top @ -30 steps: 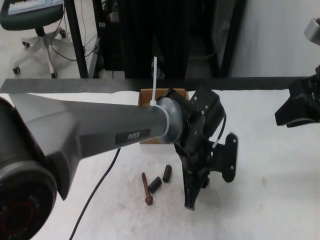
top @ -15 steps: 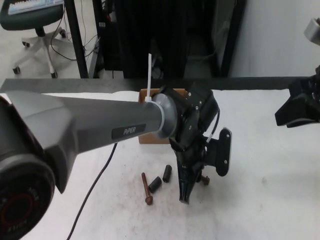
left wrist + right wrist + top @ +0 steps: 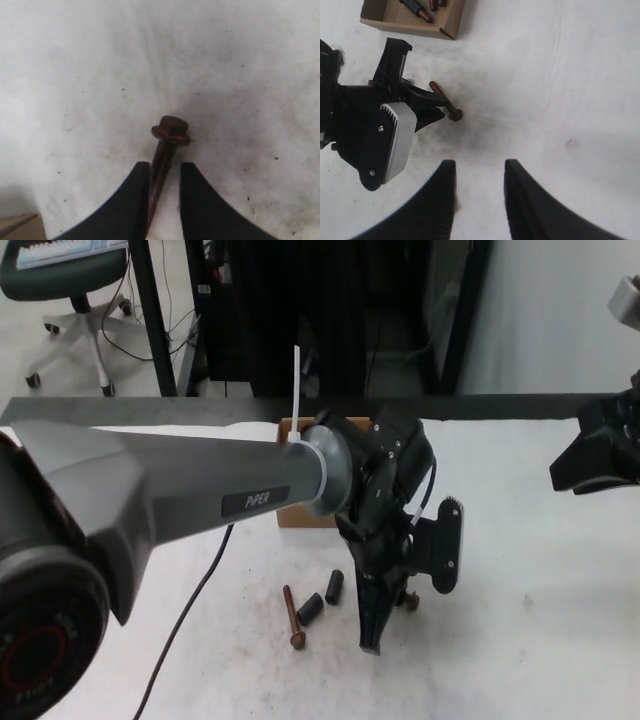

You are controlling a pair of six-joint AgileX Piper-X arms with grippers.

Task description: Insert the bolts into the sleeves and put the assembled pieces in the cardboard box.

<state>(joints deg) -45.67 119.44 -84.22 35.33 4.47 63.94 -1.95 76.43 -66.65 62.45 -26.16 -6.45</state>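
A rusty brown bolt (image 3: 171, 130) has its shank between the fingers of my left gripper (image 3: 165, 167), with its hex head sticking out past the tips. The gap between the fingers is narrow, so the gripper looks shut on the shank. The right wrist view shows the same bolt (image 3: 451, 110) in the left gripper (image 3: 434, 106) low over the white bench. A second bolt (image 3: 292, 616) and two black sleeves (image 3: 310, 608) (image 3: 334, 586) lie loose beside it. The cardboard box (image 3: 405, 26) holds assembled pieces. My right gripper (image 3: 479, 165) stands open, off to the side.
My left arm's grey forearm (image 3: 180, 500) crosses the high view and hides most of the cardboard box (image 3: 298, 513). Its cable (image 3: 190, 620) trails over the bench. The right arm (image 3: 600, 455) hangs at the right edge. Open white bench lies to the right and front.
My left gripper has shifted a little to the left over the bench, and the bolt beside its fingers has shifted slightly with it. The right arm has stayed still.
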